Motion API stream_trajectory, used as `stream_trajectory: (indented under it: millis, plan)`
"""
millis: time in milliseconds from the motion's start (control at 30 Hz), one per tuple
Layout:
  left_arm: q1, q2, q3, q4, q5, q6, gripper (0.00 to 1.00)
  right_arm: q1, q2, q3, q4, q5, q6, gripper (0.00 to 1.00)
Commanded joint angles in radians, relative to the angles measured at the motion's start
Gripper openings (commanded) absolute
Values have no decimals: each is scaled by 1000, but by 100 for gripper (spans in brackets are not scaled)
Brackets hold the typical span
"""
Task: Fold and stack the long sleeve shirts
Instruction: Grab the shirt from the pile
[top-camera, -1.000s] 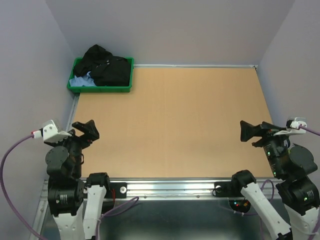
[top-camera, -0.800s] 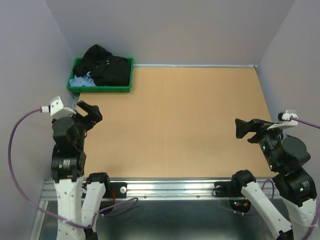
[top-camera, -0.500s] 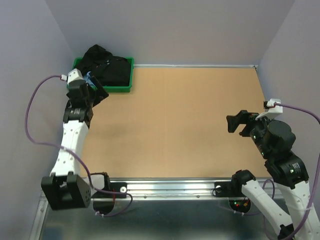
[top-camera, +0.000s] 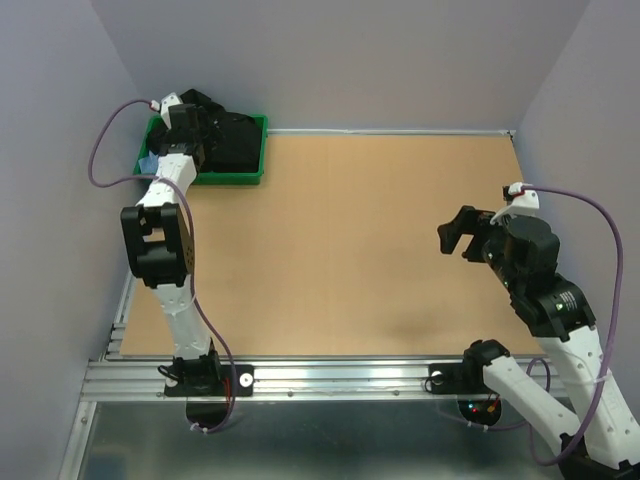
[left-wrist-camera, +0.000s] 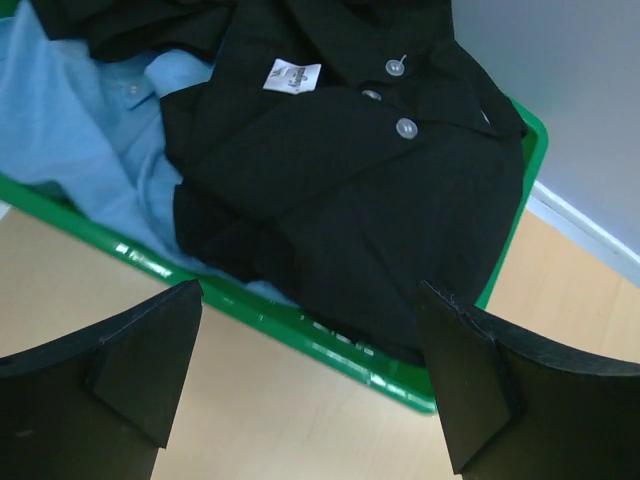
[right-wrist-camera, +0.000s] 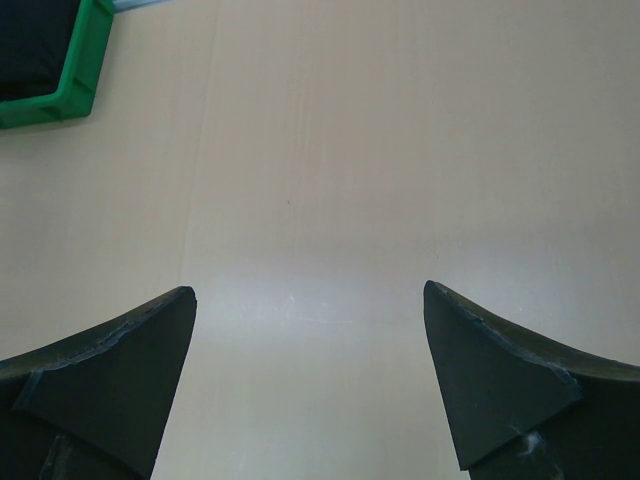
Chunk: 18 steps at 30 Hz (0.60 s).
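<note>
Left gripper (left-wrist-camera: 310, 300): jaws spread wide, nothing held, poised just over the green plastic tray (left-wrist-camera: 335, 348) at the far-left corner of the table (right-wrist-camera: 330, 150).

Black shirt (left-wrist-camera: 340, 180): soft crumpled cloth with small pale round buttons and a white neck label, heaped in the tray partly over a light blue shirt (left-wrist-camera: 70, 130).

Right gripper (right-wrist-camera: 308, 295): jaws wide, nothing held, above the smooth tan table, well apart from the tray.

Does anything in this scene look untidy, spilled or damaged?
Nothing looks spilled or damaged. Only the shirts are untidy: the black shirt lies crumpled on top of the blue shirt in the tray at the far left corner. Neither is folded.
</note>
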Motion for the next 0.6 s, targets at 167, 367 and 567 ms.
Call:
stream_trajectory:
  millis: [167, 367, 567]
  plan:
    - [5, 248, 294, 23, -23, -62, 87, 9, 30, -14, 73, 1, 51, 100]
    - [5, 294, 325, 36, 0, -97, 38, 7, 45, -10, 74, 6, 74, 100]
    - [5, 230, 252, 125, 17, -67, 0, 6, 50, -2, 76, -5, 78, 100]
